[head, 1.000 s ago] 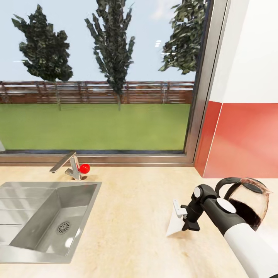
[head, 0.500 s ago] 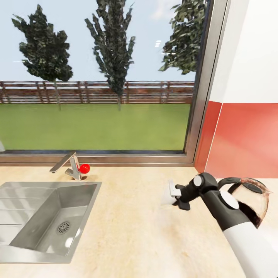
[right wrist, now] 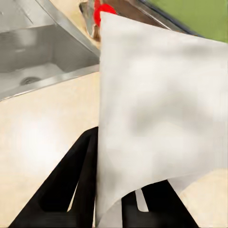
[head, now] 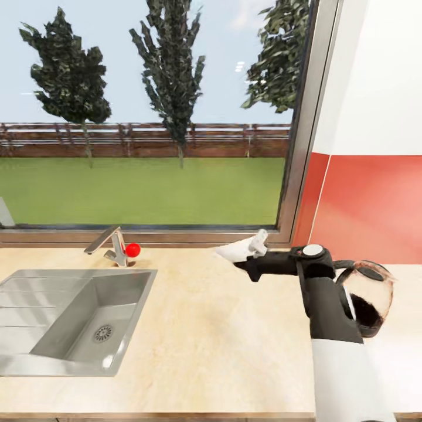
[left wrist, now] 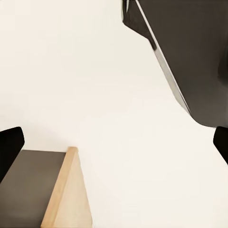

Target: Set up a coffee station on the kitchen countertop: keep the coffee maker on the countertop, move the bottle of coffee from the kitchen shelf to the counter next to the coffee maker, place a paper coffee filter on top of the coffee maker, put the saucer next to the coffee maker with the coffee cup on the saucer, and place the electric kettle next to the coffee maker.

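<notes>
1. The right gripper (head: 253,251), clamped on the small white paper cone filter (head: 234,252), has lifted it off the light beige wood-grain counter (head: 199,328), now held far, near the window.
2. Looks ready to carry to the coffee maker.
3. Can't tell the left gripper's state.

Countertop (head: 205,328) looked like pale wood grain, smooth, with a soft sheen. Sink (head: 35,316) was brushed grey metal, satin, faint reflections; tap (head: 111,246) same metal, with a glossy red knob. Paper filter (head: 234,252) was white, matt, thin sheet, slightly mottled close up (right wrist: 156,128). Right gripper (head: 253,256) was matt black plastic, the arm behind it smooth glossy white. Kettle (head: 366,299) was clear shiny glass, dark inside. Window frame (head: 299,146) was brushed metal. Wall panel (head: 369,205) was smooth red, semi-gloss.
</notes>
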### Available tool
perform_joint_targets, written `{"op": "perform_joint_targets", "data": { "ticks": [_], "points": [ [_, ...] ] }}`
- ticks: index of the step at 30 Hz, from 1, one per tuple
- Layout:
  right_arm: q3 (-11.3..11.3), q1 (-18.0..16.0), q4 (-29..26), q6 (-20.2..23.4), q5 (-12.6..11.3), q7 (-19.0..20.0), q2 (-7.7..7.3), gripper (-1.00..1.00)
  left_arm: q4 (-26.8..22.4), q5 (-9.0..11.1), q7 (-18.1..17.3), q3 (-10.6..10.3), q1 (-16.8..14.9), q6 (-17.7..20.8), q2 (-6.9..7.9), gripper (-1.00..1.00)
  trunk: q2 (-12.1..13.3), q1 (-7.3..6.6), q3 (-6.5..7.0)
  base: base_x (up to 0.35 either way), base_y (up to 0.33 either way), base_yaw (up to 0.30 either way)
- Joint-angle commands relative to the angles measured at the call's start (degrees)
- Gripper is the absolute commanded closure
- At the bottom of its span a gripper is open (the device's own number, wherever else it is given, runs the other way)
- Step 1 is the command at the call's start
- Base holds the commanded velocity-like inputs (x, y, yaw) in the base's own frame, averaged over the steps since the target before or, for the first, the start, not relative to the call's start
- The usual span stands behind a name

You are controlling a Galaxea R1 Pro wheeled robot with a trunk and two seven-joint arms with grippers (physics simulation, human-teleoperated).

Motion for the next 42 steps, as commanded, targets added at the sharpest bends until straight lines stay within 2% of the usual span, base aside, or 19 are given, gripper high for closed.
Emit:
{"op": "perform_joint_targets", "data": {
  "ticks": [1,2,3,7,11,17,20,26,29,30,33,34,37,42],
  "points": [
    [-0.15,-0.02,0.09,0.78,-0.76,0.47,0.13,1.00,-0.03,0.03,0.11,0.02,-0.03,0.13,0.01,-1.00,-0.04,-0.01,-0.01,-0.336,0.000,0.000],
    [-0.60,1.24,4.20,0.77,-9.97,0.39,0.34,1.00,-0.03,0.03,-0.03,0.08,-0.10,0.18,0.02,-1.00,-0.04,-0.01,-0.01,-0.337,0.055,0.000],
    [-1.48,2.06,4.87,0.70,-10.64,0.36,0.38,1.00,-0.03,0.03,-0.07,0.07,-0.15,0.18,0.02,-1.00,-0.04,-0.01,-0.01,-0.337,0.070,0.000],
    [-3.96,3.04,5.31,0.65,-11.10,0.34,0.48,1.00,-0.03,0.03,-0.06,0.08,-0.18,0.18,0.02,-1.00,-0.04,-0.01,-0.01,-0.337,0.092,0.000],
    [-4.52,3.21,5.60,0.64,-11.13,-0.57,0.59,1.00,-0.02,0.03,-0.05,0.09,-0.19,0.15,0.04,-1.00,-0.04,-0.01,-0.01,-0.329,0.109,0.000],
    [-4.66,4.11,7.51,0.49,-11.33,-10.20,1.94,1.00,0.05,0.11,0.00,0.11,-0.19,0.09,0.34,-1.00,-0.04,-0.01,-0.01,-0.317,0.133,0.000],
    [-4.67,4.74,7.70,0.01,-11.39,-11.95,2.47,1.00,0.03,0.14,0.03,0.11,-0.19,0.04,0.36,-1.00,-0.04,-0.01,-0.01,-0.313,0.171,0.000],
    [-4.67,5.66,8.85,-5.80,-11.33,-14.49,2.79,1.00,-0.11,0.26,0.04,0.19,-0.19,0.01,0.30,-1.00,-0.04,-0.01,-0.01,-0.297,0.200,0.000],
    [-4.66,5.80,9.44,-7.40,-11.40,-20.03,2.79,1.00,-0.19,0.40,0.04,0.19,-0.19,0.01,0.27,-1.00,-0.04,-0.01,-0.01,-0.288,0.208,0.000],
    [-4.62,5.87,9.95,-7.63,-11.39,-24.89,2.79,1.00,-0.27,0.46,0.09,0.21,-0.19,-0.04,0.28,-1.00,-0.04,-0.01,-0.01,-0.279,0.209,0.000],
    [-4.59,5.89,11.13,-7.76,-11.46,-33.14,2.79,1.00,-0.34,0.51,0.08,0.25,-0.19,-0.07,0.29,-1.00,-0.04,-0.01,-0.01,-0.275,0.212,0.000],
    [-4.59,5.89,11.76,-7.85,-11.47,-37.19,2.79,1.00,-0.37,0.55,0.12,0.37,-0.19,-0.08,0.29,-1.00,-0.04,-0.01,-0.01,-0.220,0.237,0.000],
    [-4.58,6.17,12.02,-7.96,-11.56,-38.52,2.79,1.00,-0.39,0.48,0.13,2.79,-0.19,-0.37,0.29,-1.00,-0.04,-0.01,-0.01,-0.165,0.260,0.000],
    [-4.58,6.50,12.01,-7.97,-11.52,-38.60,2.79,1.00,-0.47,0.42,0.13,3.75,-0.19,-0.49,0.29,-1.00,-0.04,-0.01,-0.01,-0.062,0.279,0.000]
  ]
}}
